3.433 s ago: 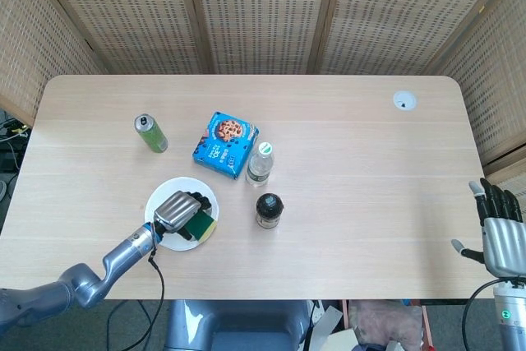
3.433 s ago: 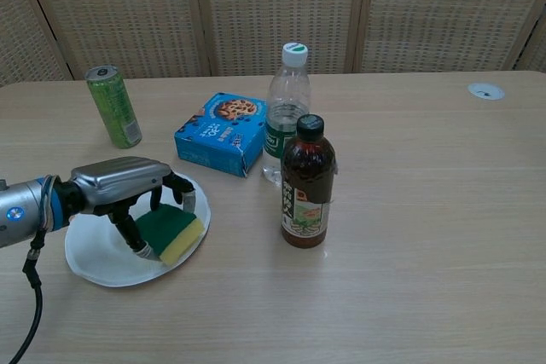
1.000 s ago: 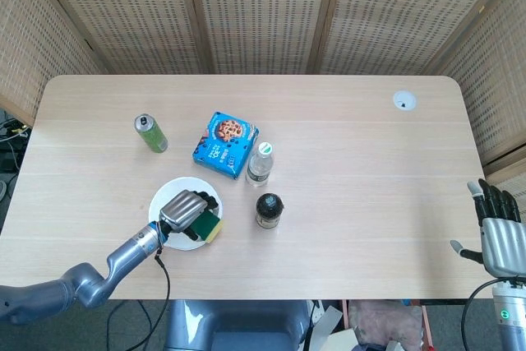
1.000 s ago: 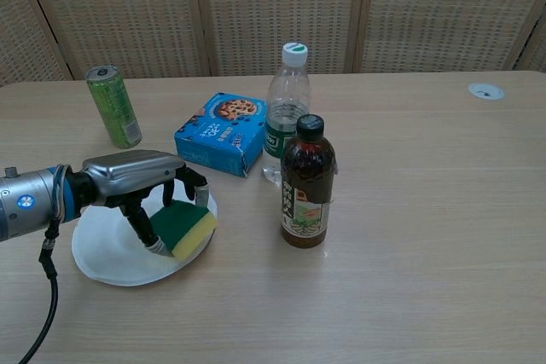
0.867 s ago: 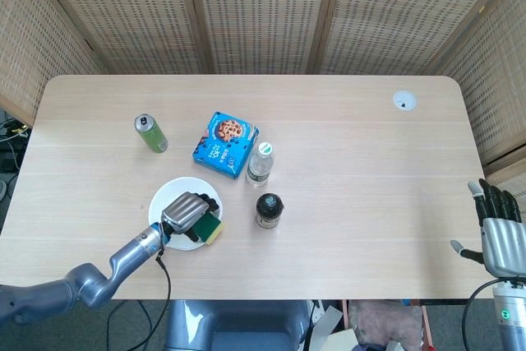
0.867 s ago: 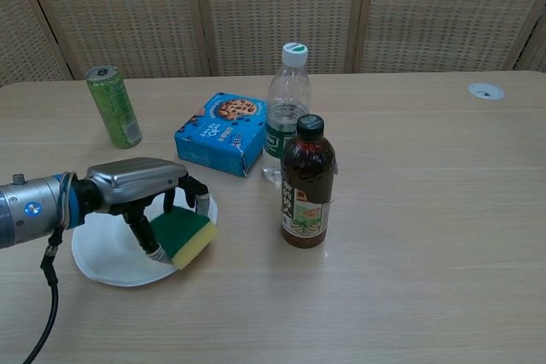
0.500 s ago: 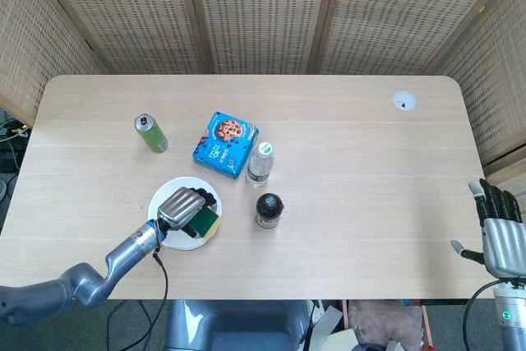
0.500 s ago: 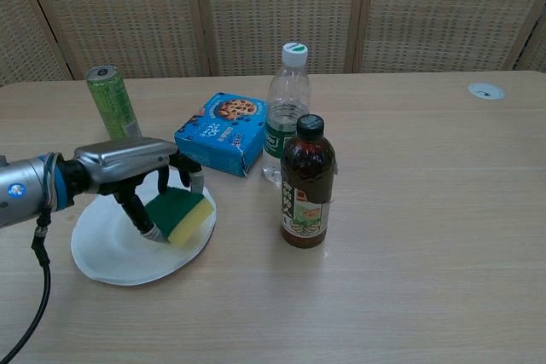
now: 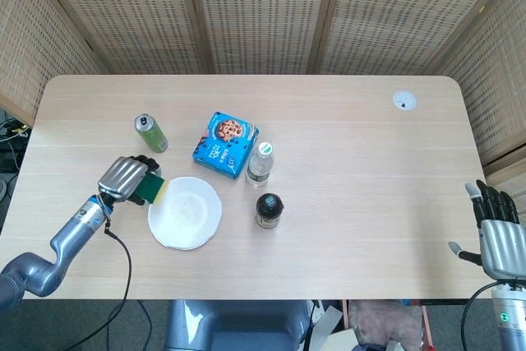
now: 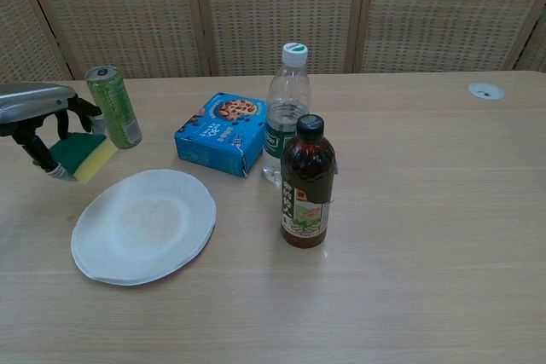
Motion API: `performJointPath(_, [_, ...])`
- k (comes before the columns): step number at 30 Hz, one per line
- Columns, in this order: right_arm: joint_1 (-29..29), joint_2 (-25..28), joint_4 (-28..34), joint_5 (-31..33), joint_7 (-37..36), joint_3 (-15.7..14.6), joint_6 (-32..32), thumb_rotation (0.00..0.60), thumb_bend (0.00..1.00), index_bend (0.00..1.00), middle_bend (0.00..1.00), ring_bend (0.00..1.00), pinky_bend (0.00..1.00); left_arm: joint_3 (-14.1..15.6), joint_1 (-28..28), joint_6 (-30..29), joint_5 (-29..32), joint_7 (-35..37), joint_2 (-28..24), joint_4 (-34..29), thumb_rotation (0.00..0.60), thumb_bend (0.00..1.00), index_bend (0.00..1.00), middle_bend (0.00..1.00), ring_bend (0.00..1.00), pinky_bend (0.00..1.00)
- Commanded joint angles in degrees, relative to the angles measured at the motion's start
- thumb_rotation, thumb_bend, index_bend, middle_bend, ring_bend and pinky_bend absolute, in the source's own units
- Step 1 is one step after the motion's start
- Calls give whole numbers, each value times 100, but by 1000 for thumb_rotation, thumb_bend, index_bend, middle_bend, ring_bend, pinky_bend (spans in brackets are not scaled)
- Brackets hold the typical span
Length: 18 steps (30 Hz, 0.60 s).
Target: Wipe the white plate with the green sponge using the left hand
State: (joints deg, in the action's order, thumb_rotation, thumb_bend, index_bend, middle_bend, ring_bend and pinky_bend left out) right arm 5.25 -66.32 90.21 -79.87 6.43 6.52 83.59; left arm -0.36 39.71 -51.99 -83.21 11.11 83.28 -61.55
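Head view looked straight down over the whole table (image 9: 345,203); chest view faced low across it toward the wicker screen (image 10: 273,6), sharing the left half.

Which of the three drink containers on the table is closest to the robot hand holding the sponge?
The green can, just beside the left robot hand gripping the sponge; both bottles stand farther off, past the blue box.

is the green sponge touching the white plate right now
Apart. In the chest view the left hand holds the green sponge up and left of the white plate, with bare table showing between them.
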Motion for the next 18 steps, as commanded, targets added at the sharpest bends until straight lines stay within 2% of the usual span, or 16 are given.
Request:
performJointPath(1, [11,-25,-3,7,54,-8,-20,600,0,0,0,0,0,243,-191,428,129,246,332,1018,600,117,495,392,307,421])
performJointPath(9, [30,-73,-19,45,164,-7,-53,600,0,0,0,0,0,544,-264,640,-187,509,905,2081,600,117,494,392,307,420])
performJointPath(15, [31,-65,-25,77,149,6,-65,600,0,0,0,0,0,647,-220,582,-421,357,1170,2365,600,117,494,391,307,420])
performJointPath(18, [22,-44,-23,73,97,10,-55,600,0,0,0,0,0,606,-185,459,-480,196,1276,2324,600,117,494,391,307,420])
